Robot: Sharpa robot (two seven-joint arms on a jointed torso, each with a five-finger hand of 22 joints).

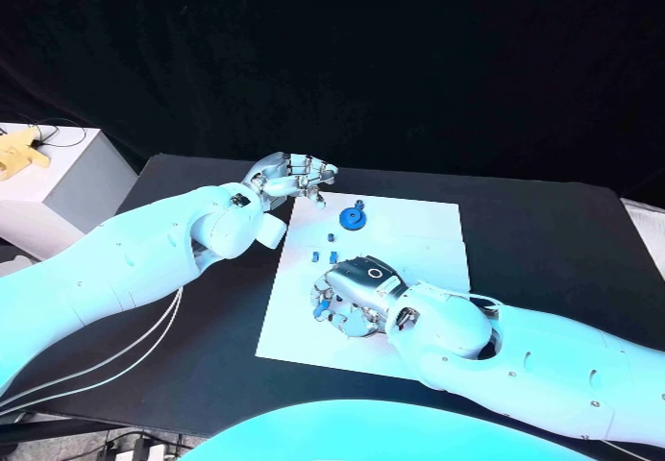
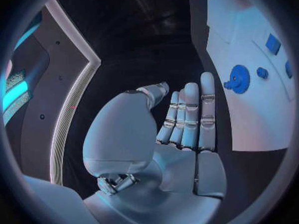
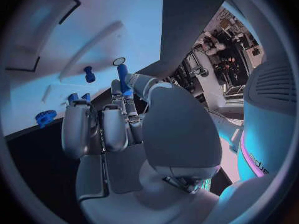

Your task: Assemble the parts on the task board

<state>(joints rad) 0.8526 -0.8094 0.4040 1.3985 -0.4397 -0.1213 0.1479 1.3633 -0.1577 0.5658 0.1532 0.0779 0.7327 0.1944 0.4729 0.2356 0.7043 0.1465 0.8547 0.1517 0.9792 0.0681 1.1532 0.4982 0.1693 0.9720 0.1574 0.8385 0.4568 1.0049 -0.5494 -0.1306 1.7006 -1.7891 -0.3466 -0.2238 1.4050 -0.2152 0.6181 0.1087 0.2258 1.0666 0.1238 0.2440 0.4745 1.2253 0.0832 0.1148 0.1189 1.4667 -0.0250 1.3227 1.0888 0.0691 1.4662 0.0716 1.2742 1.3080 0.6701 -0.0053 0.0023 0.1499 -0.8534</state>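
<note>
The white task board [image 1: 416, 230] lies in the middle of the black table. A blue gear [image 1: 355, 217] [image 2: 238, 77] [image 3: 45, 117] sits near its far left corner, with small blue pieces [image 1: 327, 255] [image 3: 77, 97] nearer the middle. My right hand [image 1: 354, 288] hovers high over the board's near left part and pinches a blue peg [image 3: 122, 77] between thumb and a finger. Another short blue peg [image 3: 89, 74] stands on the board. My left hand [image 1: 291, 178] [image 2: 181, 119] is beside the board's far left corner, fingers straight, holding nothing.
A white box [image 1: 62, 182] with a yellow object on top stands off the table's far left corner. Black tabletop [image 1: 554, 230] stretches to the right of the board. A blue square piece [image 2: 273, 43] lies further along the board.
</note>
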